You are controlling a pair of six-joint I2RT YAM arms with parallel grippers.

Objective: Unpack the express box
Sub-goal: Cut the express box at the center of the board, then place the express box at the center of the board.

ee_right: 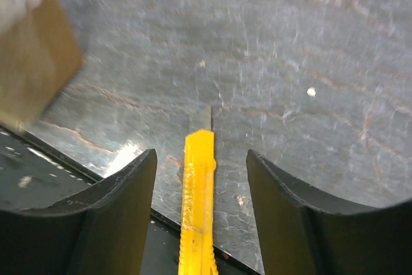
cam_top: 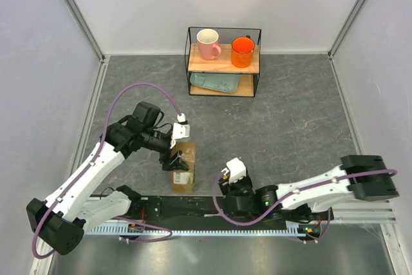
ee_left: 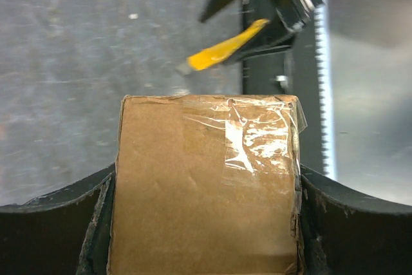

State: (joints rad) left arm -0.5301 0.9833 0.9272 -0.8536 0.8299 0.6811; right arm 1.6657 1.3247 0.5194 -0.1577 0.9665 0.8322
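walls [cam_top: 212,4]: plain white | tabletop [cam_top: 290,114]: grey marbled | shelf [cam_top: 225,67]: wire-framed, back centre

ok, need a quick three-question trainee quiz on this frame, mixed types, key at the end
1. True or false: the left gripper is clamped on the express box.
2. What lies between the open fingers of the right gripper? A) yellow utility knife B) roll of tape C) scissors
3. How many mugs stand on the top shelf of the wire rack?
Key: 1 true. 2 A, with a gap on both sides. 3 two, the pink mug and the orange mug.
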